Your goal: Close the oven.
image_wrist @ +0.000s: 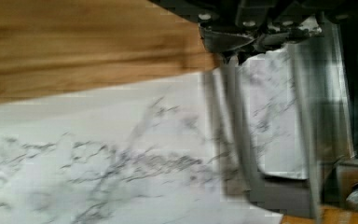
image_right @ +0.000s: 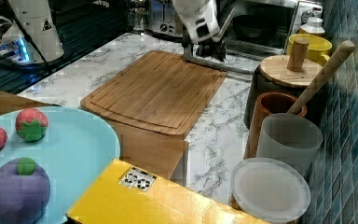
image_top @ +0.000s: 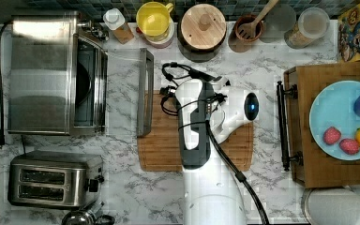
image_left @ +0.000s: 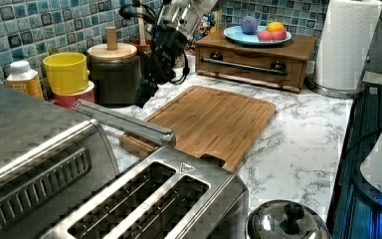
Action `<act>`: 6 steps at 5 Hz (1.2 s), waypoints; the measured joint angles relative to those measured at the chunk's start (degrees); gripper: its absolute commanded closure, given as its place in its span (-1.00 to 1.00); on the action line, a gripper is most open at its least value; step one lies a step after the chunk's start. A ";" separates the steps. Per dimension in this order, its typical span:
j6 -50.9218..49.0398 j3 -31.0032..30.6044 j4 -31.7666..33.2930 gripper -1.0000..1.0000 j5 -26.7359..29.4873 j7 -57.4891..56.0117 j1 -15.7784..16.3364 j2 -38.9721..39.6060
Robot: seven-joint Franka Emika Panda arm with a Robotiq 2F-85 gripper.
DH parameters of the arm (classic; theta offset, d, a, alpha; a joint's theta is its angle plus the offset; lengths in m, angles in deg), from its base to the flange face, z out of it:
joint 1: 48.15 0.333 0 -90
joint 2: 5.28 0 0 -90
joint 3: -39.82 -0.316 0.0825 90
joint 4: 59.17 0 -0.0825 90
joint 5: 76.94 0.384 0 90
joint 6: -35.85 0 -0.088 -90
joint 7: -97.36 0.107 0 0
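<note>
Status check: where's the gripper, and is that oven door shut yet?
Gripper low by the door handle. Oven door still folded fully down, interior exposed. Cutting board lies just beyond the handle.

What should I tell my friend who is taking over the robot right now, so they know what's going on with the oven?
Gripper: low by the oven door's handle, at the edge of the cutting board. Its fingers are all but shut.

Oven: at the top view's left, on the marble counter. Its door lies folded down flat, with the handle at the outer edge next to the cutting board. The dark inside is exposed.

Done: the arm has reached the handle area.

Left: lift the door by the handle and swing it up until it shuts. The toaster beside the oven is not part of the job.
</note>
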 measured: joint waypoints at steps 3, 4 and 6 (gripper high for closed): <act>-5.62 0.05 0.45 1.00 -0.22 -7.50 -0.09 1.36; -5.79 -0.14 0.11 1.00 -1.62 -7.50 -0.08 1.59; -5.76 -3.43 -1.01 1.00 1.34 -7.50 0.01 3.76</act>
